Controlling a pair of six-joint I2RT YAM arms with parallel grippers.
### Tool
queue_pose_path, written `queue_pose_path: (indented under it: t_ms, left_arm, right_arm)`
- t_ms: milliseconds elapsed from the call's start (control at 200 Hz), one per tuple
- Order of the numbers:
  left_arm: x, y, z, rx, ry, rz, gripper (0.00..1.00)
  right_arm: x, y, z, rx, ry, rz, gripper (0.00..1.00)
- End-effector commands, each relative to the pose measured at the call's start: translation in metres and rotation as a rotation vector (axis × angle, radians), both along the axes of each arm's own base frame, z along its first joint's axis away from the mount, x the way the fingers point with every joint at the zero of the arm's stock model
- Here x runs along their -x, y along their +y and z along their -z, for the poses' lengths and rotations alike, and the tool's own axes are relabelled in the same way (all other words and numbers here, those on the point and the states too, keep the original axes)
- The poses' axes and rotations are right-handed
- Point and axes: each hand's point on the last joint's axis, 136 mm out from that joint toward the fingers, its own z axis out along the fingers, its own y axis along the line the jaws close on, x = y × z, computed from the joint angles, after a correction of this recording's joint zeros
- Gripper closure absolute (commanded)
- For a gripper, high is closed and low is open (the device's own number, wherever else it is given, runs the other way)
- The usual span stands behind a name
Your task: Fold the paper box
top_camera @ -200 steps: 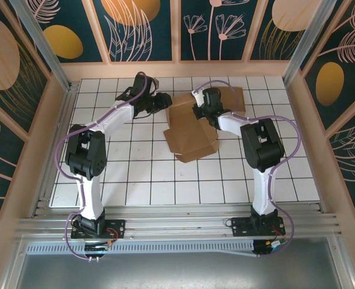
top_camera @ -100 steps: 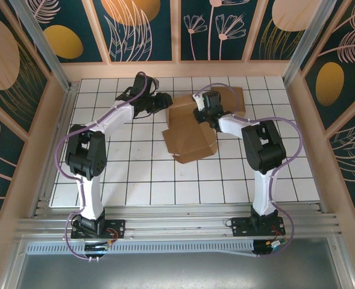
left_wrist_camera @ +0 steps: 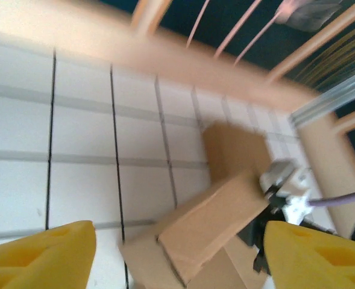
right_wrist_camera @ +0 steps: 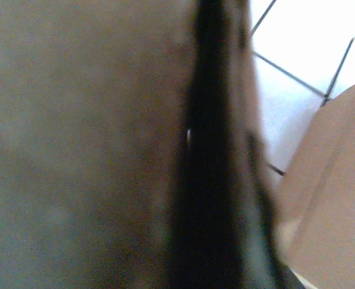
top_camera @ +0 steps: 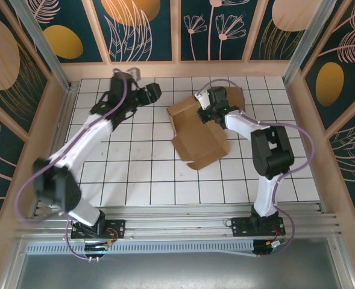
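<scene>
Paper box (top_camera: 198, 137): half-formed, lying open on the table (top_camera: 135, 174) | Left gripper (top_camera: 155, 91): left of the box, apart from it, jaws spread wide | Right gripper (top_camera: 205, 112): at the box's far edge, jaws' state unclear | Handling: probably light, stiff cardboard that creases easily; best held by a flap's edge.

White link shells and black joint housings on left arm (top_camera: 84, 135) and right arm (top_camera: 243, 123). Thin purple cable (top_camera: 310, 142) looped alongside each, running up from black base plates (top_camera: 99, 229) at 6 o'clock. Broad yellow fingers (left_wrist_camera: 41, 253) at 7 and 5 o'clock in the left wrist view.
</scene>
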Motion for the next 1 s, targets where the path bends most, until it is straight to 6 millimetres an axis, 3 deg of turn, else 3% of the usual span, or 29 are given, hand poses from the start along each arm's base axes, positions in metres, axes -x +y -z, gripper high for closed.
queue_pose_path:
  t_ms: [0,110,205,255,310,330,420,526,661,796,946,996]
  left_arm:
    - [0.025,0.030,-0.054,-0.114,-0.273,-0.050,0.21]
    - [0.053,0.055,-0.067,-0.185,-0.374,-0.103,0.19]
    - [0.074,0.076,-0.075,-0.214,-0.428,-0.169,0.18]
    - [0.083,0.085,-0.079,-0.216,-0.460,-0.202,0.17]
    - [0.092,0.094,-0.087,-0.203,-0.501,-0.236,0.17]
    - [0.094,0.096,-0.077,-0.209,-0.493,-0.242,0.17]
    - [0.102,0.105,-0.070,-0.183,-0.502,-0.277,0.15]
    - [0.105,0.104,-0.059,-0.152,-0.483,-0.273,0.13]
    - [0.100,0.094,-0.041,-0.155,-0.431,-0.222,0.12]
    - [0.093,0.083,-0.027,-0.173,-0.391,-0.172,0.12]
    - [0.086,0.062,-0.015,-0.202,-0.351,-0.057,0.13]
    - [0.085,0.056,-0.010,-0.205,-0.336,-0.025,0.14]
  right_arm:
    - [0.014,-0.018,-0.096,0.298,-0.219,-0.112,1.00]
    - [0.033,-0.026,-0.128,0.679,-0.334,-0.217,1.00]
    - [0.066,-0.020,-0.108,1.108,-0.316,-0.526,1.00]
    - [0.074,-0.007,-0.101,1.196,-0.344,-0.631,1.00]
    - [0.087,0.017,-0.090,1.181,-0.338,-0.747,1.00]
    - [0.093,0.025,-0.081,1.174,-0.318,-0.797,1.00]
    - [0.107,0.057,-0.046,1.179,-0.313,-0.909,1.00]
    - [0.117,0.088,-0.022,1.199,-0.410,-0.976,0.87]
    - [0.128,0.112,-0.032,1.119,-0.497,-0.986,0.67]
    - [0.139,0.111,-0.051,1.004,-0.475,-0.916,0.65]
    - [0.157,0.107,-0.081,0.692,-0.388,-0.686,0.63]
    - [0.160,0.104,-0.089,0.574,-0.362,-0.557,0.55]
